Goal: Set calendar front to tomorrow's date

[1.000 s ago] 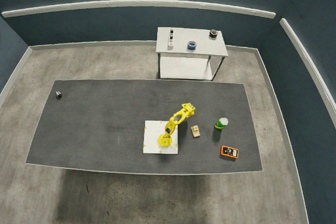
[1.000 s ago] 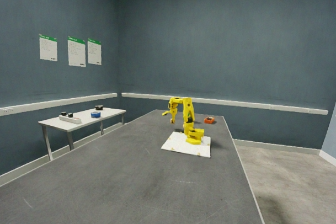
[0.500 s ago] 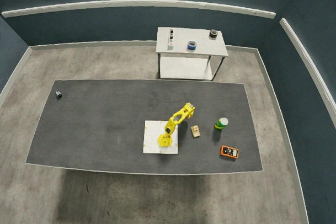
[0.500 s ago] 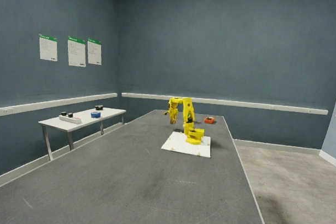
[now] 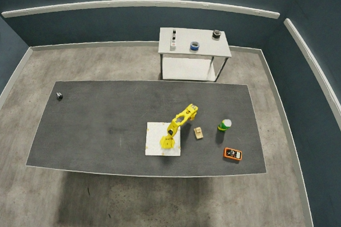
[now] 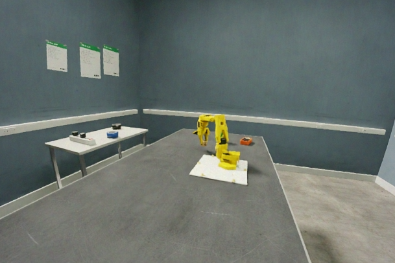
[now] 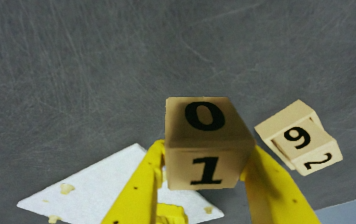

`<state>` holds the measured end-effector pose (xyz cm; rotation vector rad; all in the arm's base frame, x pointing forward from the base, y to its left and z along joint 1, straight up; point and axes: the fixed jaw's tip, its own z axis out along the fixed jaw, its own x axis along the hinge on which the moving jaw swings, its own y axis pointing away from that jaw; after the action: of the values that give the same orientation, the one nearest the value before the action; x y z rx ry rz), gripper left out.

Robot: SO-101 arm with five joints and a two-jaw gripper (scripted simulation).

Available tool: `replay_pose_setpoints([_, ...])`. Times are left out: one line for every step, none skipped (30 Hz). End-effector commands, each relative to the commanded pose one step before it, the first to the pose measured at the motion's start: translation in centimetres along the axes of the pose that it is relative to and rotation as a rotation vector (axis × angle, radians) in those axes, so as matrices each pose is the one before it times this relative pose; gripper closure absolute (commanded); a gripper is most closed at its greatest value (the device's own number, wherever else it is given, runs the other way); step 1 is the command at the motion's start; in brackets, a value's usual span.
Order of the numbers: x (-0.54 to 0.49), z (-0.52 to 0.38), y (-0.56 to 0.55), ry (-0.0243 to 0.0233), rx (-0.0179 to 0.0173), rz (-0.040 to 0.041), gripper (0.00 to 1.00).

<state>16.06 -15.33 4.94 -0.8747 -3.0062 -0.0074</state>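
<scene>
My gripper (image 5: 193, 118) (image 6: 203, 144) (image 7: 204, 162) is shut on a wooden cube (image 7: 172, 142), held above the table. In the wrist view this cube shows a black 0 on its upper face and a black 1 on the face below it, both readable upright there. The light wooden tray (image 5: 199, 137) (image 7: 282, 122) stands on the table, to the right of the held cube in the wrist view. The other cube (image 5: 197, 130) (image 7: 311, 138) is in the tray, showing a 9 and a 2 on neighbouring faces. The month's name is not readable.
A green can (image 5: 223, 126) stands to the right of the tray in the top view. An orange multimeter (image 5: 232, 154) (image 6: 246, 141) lies farther to the lower right. The arm's base stands on a white board (image 5: 155, 134) (image 6: 211, 173) (image 7: 100, 185). A small dark object (image 5: 59, 95) lies at the far left.
</scene>
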Motion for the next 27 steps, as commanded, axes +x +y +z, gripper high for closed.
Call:
replay_pose_setpoints([0.097,0.1307,0.222,0.0041,-0.00187,0.06331,1.0])
replay_pose_setpoints([-0.015,0.0053,0.01,0.00001,0.00001,0.01725,1.0])
replay_pose_setpoints([-0.014,0.0053,0.009,-0.00002,0.00001,0.01624,1.0])
replay_pose_setpoints([-0.014,0.0047,0.008,0.00002,-0.00001,0.01527,1.0])
replay_pose_setpoints([-0.012,0.0047,0.008,-0.00002,0.00002,0.01433,1.0])
replay_pose_setpoints([-0.012,0.0047,0.008,0.00002,0.0,0.01335,1.0])
replay_pose_setpoints([-0.011,0.0035,0.007,-0.00001,0.0,0.01241,1.0])
replay_pose_setpoints([-0.009,0.0041,0.006,0.00002,0.00001,0.0115,1.0])
replay_pose_setpoints([-0.009,0.0035,0.006,-0.00001,0.00001,0.01056,1.0])
replay_pose_setpoints([-0.008,0.0029,0.005,-0.00001,-0.00002,0.00968,1.0])
replay_pose_setpoints([-0.008,0.0029,0.005,-0.00001,0.00002,0.00883,1.0])
replay_pose_setpoints([-0.006,0.0023,0.004,0.00003,-0.00001,0.00798,1.0])
replay_pose_setpoints([-0.005,0.0023,0.004,-0.00001,0.0,0.00713,1.0])
replay_pose_setpoints([0.0,0.0,0.0,0.0,0.0,0.0,1.0])
replay_pose_setpoints([0.0,0.0,0.0,0.0,0.0,0.0,1.0])
replay_pose_setpoints([-0.005,0.002,0.004,-0.00001,0.0,0.00636,1.0])
replay_pose_setpoints([-0.004,0.0018,0.003,0.0,0.0,0.00562,1.0])
replay_pose_setpoints([-0.004,0.0018,0.003,0.0,0.00001,0.00487,1.0])
replay_pose_setpoints([-0.004,0.0012,0.003,0.0,0.00001,0.00421,1.0])
replay_pose_setpoints([-0.002,0.0012,0.002,0.0,0.00001,0.00358,1.0])
replay_pose_setpoints([-0.002,0.0012,0.002,0.0,-0.00001,0.00295,1.0])
replay_pose_setpoints([-0.002,0.0006,0.001,0.0,-0.00001,0.00242,1.0])
replay_pose_setpoints([-0.001,0.0006,0.001,0.0,0.00002,0.00192,1.0])
replay_pose_setpoints([-0.001,0.0006,0.001,0.0,-0.00001,0.00145,1.0])
replay_pose_setpoints([-0.001,0.0006,0.001,0.0,-0.00001,0.00107,1.0])
replay_pose_setpoints([-0.001,0.0,0.0,0.0,0.0,0.00072,1.0])
replay_pose_setpoints([0.0,0.0,0.001,0.0,0.0,0.00044,1.0])
